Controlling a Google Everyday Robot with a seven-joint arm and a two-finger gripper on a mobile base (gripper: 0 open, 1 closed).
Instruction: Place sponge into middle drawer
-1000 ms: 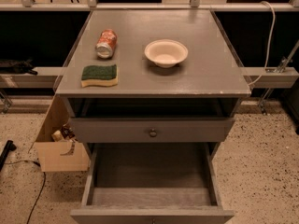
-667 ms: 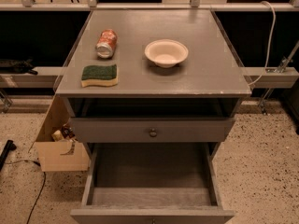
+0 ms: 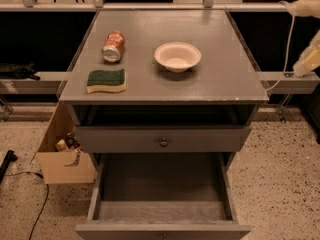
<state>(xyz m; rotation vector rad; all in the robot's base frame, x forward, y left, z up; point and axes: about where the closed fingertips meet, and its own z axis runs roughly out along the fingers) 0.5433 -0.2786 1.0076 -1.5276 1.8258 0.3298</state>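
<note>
The sponge [image 3: 106,80] is located front-left on the worktop [image 3: 220,84]. The middle drawer [image 3: 160,210] is pulled open. The gripper [image 3: 310,54] is seen at the right edge; it is open.

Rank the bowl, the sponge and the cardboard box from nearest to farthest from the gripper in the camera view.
The gripper is at the right edge, just past the tabletop.
1. Bowl, middle right of the tabletop.
2. Sponge, front left of the tabletop.
3. Cardboard box, below the tabletop, far left.
</note>
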